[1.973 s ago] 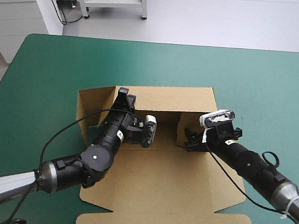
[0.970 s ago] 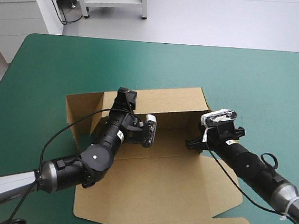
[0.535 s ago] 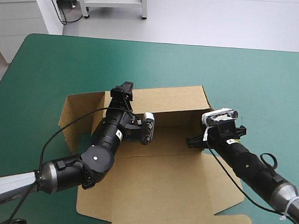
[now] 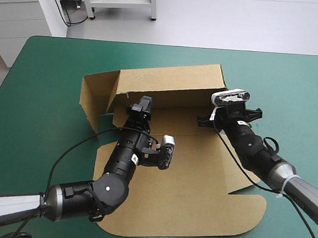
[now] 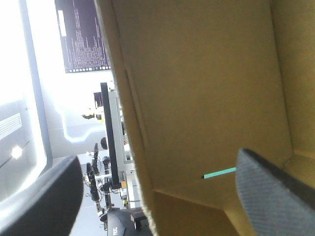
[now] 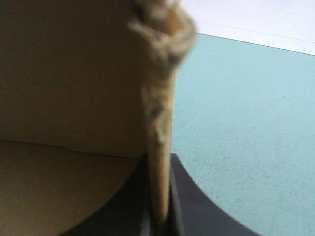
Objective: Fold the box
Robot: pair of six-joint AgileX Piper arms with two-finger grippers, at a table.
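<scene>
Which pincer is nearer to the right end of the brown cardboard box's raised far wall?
Right. The right pincer is shut on the brown cardboard box there; the left pincer, open, is farther left along the wall.

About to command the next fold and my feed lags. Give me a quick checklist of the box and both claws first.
1. Right claw shut on the back wall's right end: ok.
2. Left claw open inside the box: ok.
3. Back wall raised: ok.
4. Left end flap tucked in: not ok, it juts outward.
5. Left claw touching the back wall: cannot tell.
6. Lid flat on the table: ok.
</scene>
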